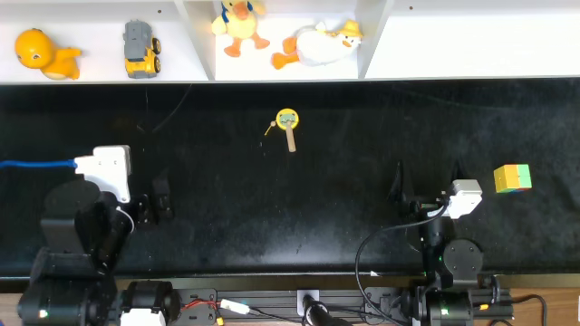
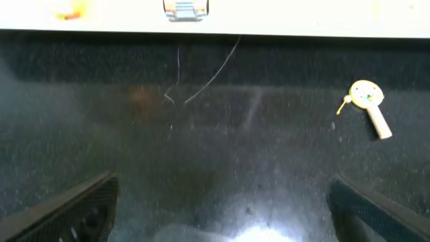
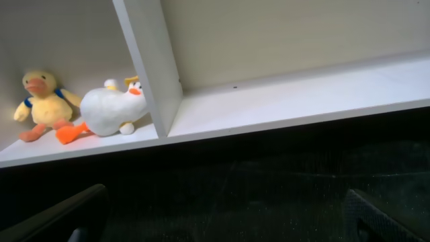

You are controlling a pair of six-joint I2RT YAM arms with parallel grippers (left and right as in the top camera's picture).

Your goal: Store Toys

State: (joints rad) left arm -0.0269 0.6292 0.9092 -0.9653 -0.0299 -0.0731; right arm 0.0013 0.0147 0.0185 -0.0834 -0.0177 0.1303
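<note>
A small round-headed paddle toy [image 1: 288, 127] lies on the black table, also seen in the left wrist view [image 2: 368, 106]. A multicoloured cube [image 1: 512, 178] sits at the table's right. My left gripper [image 1: 152, 203] is raised at the left, open [image 2: 222, 215], holding nothing, well apart from the paddle toy. My right gripper [image 1: 426, 183] is open [image 3: 222, 225] and holds nothing, left of the cube. In the white shelf [image 1: 290, 74] sit an orange duck [image 1: 47, 52], a yellow truck [image 1: 141, 49], a yellow plush duck [image 1: 241, 25] and a white plush duck [image 1: 319, 43].
The shelf's right compartment [image 1: 480, 36] holds nothing; a divider [image 3: 151, 67] separates it from the plush ducks [image 3: 111, 111]. Thin scratches or threads [image 2: 195, 87] mark the mat ahead of the left gripper. Cables run along the table's front edge [image 1: 299, 303].
</note>
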